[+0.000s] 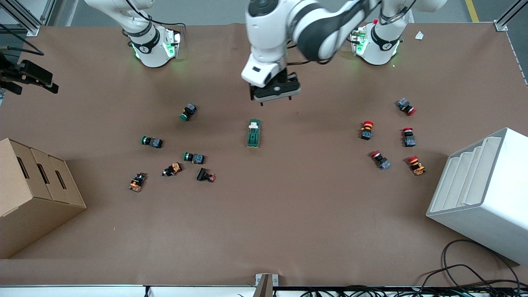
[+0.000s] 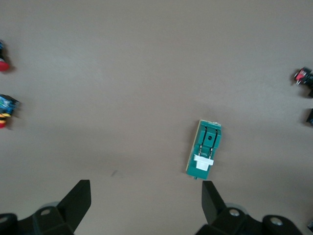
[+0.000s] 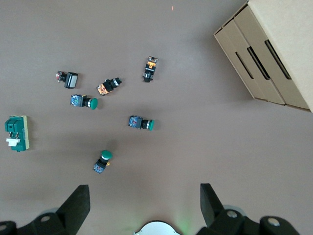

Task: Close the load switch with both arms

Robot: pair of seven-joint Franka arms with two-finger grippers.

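Note:
The load switch (image 1: 253,133) is a dark-green block lying flat mid-table, with its white lever at the end toward the robots' bases. It also shows in the left wrist view (image 2: 204,155) and in the right wrist view (image 3: 16,133). My left gripper (image 1: 274,98) hangs open and empty over the bare table just farther from the front camera than the switch; its fingers (image 2: 145,191) stand wide apart, clear of the switch. My right gripper (image 3: 144,192) is open and empty, held high over its own base (image 3: 156,229); it is at the left edge of the front view.
Green, orange and black push buttons (image 1: 194,157) lie toward the right arm's end, red ones (image 1: 380,160) toward the left arm's end. A cardboard box (image 1: 33,189) stands at the right arm's end, a white stepped bin (image 1: 482,194) at the left arm's end.

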